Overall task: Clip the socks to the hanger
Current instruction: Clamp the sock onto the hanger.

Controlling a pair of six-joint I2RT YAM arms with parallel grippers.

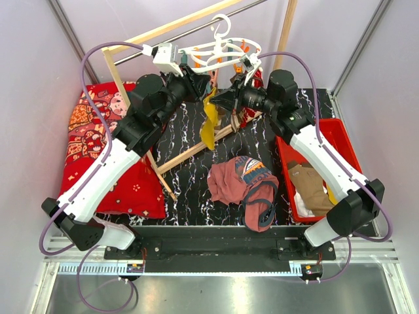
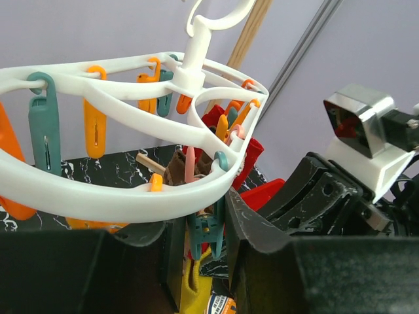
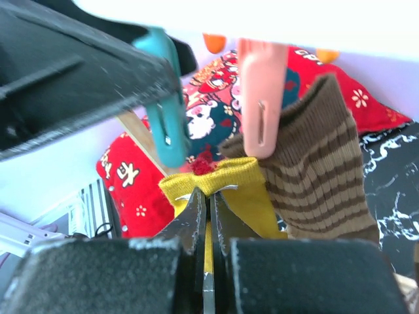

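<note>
Where it hangs under the hanger [image 1: 226, 44] at the overhead view's upper centre, mustard sock [image 3: 245, 190]: soft, light, limp knit; likely best held at the thick cuff edge. Right gripper [image 3: 208, 209] pinched shut on that cuff; left gripper [image 2: 204, 245] narrowly squeezing a teal peg [image 3: 169, 124].

Under the hanger [image 1: 219, 52], at 12 o'clock of the table [image 1: 186, 183], room is tight: the left gripper [image 2: 204, 247], pinching a teal peg [image 2: 208, 219], and the right gripper [image 3: 208, 204], clamped on the yellow sock [image 3: 252, 196], nearly meet, the striped sock [image 3: 314, 170] hanging beside. A wooden pole [image 1: 196, 149] bars the centre. The cushion [image 1: 98, 150] fills 9 o'clock, the red bin [image 1: 330, 134] 3 o'clock, the garment [image 1: 242, 186] 6 o'clock. Bare marble lies open near 7 o'clock, between pole and garment.
</note>
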